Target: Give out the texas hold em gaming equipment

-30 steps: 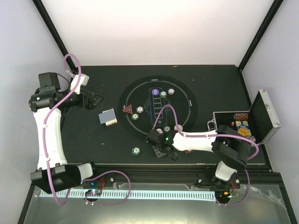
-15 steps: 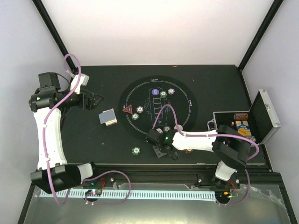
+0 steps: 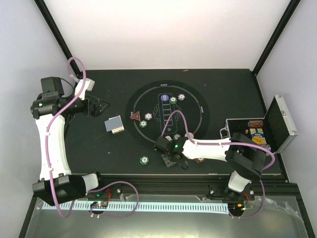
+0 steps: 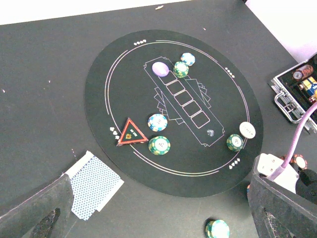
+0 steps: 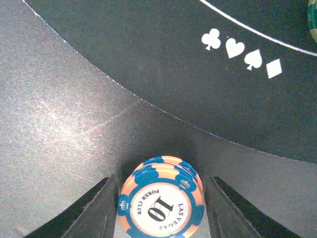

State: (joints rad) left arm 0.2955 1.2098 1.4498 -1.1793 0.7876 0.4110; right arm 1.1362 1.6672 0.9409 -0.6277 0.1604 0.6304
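Chip stack (image 5: 161, 201) between R gripper (image 5: 159, 213) jaws, grip unclear, beside mat (image 5: 198, 74) edge; L gripper (image 4: 158, 218) wide open, empty

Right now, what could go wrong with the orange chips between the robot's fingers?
First, the orange chips are stacked a bit crooked between the fingers of the right gripper, so a squeeze or lift might let one slip off. Second, the stack sits just off the round mat, so sliding it forward could catch the mat's edge and tip it. Third, a green chip lies on the mat ahead and might get bumped.
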